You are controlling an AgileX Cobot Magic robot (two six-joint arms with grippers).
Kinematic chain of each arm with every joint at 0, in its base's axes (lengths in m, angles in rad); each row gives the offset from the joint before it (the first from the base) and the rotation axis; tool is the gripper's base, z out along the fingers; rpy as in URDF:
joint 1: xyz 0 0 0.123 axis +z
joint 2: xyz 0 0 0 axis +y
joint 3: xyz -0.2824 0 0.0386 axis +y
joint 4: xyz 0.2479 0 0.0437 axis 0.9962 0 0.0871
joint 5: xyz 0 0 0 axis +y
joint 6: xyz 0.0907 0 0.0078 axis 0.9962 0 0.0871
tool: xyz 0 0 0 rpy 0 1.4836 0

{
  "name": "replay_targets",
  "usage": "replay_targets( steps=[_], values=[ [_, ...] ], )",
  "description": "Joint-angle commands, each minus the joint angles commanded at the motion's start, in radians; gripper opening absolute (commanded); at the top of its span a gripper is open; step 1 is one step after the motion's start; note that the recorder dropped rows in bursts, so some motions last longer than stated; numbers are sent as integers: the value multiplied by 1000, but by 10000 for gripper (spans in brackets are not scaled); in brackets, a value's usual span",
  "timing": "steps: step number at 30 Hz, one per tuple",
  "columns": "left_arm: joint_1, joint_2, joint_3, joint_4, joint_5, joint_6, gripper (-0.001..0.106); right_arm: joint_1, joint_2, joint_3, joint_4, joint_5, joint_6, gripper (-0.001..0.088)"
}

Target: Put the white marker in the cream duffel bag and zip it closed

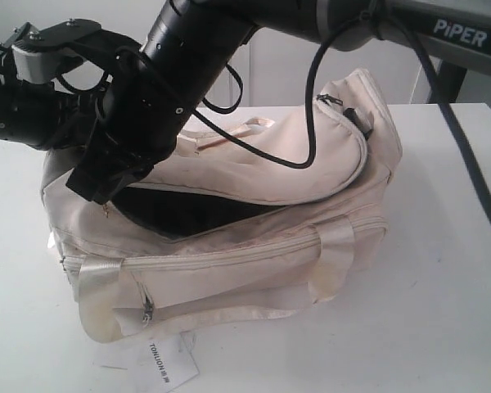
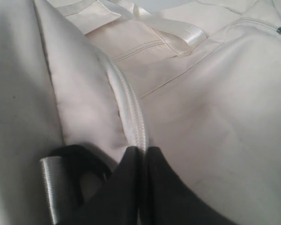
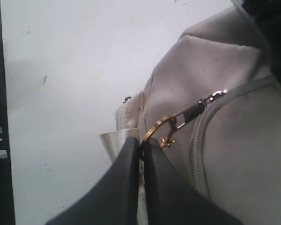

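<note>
Well, there is one cream duffel bag [image 1: 254, 262] here, sitting on the white tabletop [image 1: 442, 270] beneath two black arms, each ending in one tool.

The right tool [image 3: 141, 143] is clenched on a single gold ring [image 3: 154, 124], which is pinched between its tips at the end of the bag. From that ring one black pull tab [image 3: 192, 112] runs away from the tips to a small silver clasp [image 3: 218, 95] on the zip line.

The left tool [image 2: 141, 151] is clamped on the bag as well, nipping one ribbed seam [image 2: 131, 108] of cream fabric that runs straight ahead from its tips. Just beside its fingers sits one black strap ring [image 2: 79, 157].

I count two satin handles. The front handle [image 1: 337, 241] crosses the bag's near face below both tools, and the flap handle [image 1: 258, 124] lies on the top flap ahead of the left tool. Next to the right tool the flap gapes over one dark opening [image 1: 188, 214].

One pocket zip pull [image 1: 147, 313] hangs lower down. One paper tag [image 1: 159, 364] lies on the tabletop against the bag's bottom edge and reads "TONLION". The grey arm link [image 1: 461, 26] above reads "PiPER".
</note>
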Motion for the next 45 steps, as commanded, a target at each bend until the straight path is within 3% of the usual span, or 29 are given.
replay_targets(
  steps=[20, 45],
  values=[
    [2, 0, 0, 0, 0, 0, 0, 23, -36, 69, -33, 0, 19, 0],
    [2, 0, 0, 2, 0, 0, 0, 23, -40, 69, -33, 0, 69, 0]
  ],
)
